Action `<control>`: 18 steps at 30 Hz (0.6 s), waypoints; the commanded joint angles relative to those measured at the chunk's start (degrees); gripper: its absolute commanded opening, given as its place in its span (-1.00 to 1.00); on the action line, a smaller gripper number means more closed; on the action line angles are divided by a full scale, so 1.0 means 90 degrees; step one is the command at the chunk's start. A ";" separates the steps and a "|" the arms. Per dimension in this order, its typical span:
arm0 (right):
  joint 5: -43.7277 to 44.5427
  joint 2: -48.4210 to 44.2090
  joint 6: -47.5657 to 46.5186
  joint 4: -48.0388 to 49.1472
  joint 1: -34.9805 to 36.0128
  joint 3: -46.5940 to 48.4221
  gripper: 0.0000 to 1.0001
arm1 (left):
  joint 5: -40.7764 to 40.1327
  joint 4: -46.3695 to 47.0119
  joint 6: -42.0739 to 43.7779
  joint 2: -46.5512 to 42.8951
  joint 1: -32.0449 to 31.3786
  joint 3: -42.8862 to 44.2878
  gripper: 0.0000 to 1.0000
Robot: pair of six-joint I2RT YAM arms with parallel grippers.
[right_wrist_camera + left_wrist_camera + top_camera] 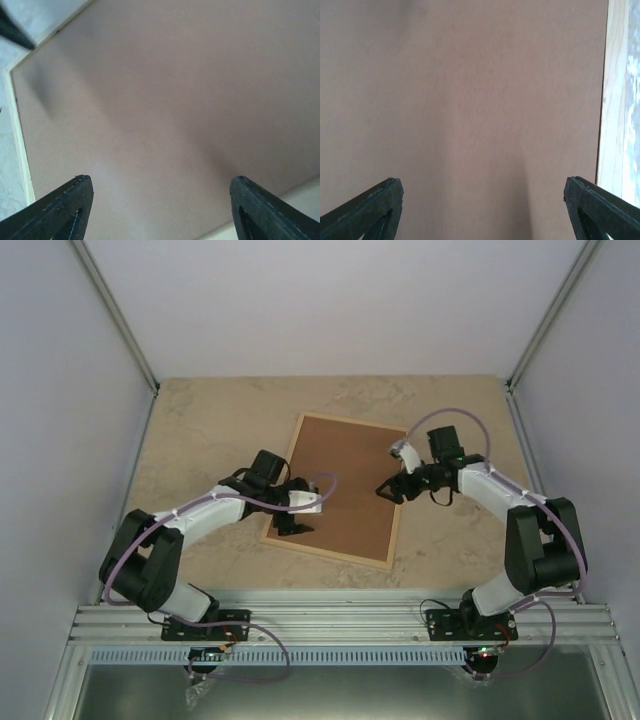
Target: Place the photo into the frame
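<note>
On table (200, 430), frame (340, 556) lengthwise near-to-far

You have two matching arms, the left arm (150, 560) and the right arm (540, 540): glossy black joint housings joined by white link shells. A thin lilac cable (460, 411) loops along each one. Each stands on a black base plate (205, 625). Up close, your black wedge-shaped fingers (370, 210) show fine ridged edges and hollow middles.
</note>
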 commanded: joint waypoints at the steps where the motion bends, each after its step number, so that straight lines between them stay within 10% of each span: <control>1: -0.0652 -0.0209 0.1681 0.0403 -0.0878 -0.0704 0.44 | -0.0028 0.0902 -0.0850 0.0332 -0.0647 0.0309 0.80; 18: -0.0798 0.0174 0.2200 0.1019 -0.1426 -0.1742 -0.26 | -0.0745 0.2148 -0.1627 0.1213 -0.2526 0.0489 0.76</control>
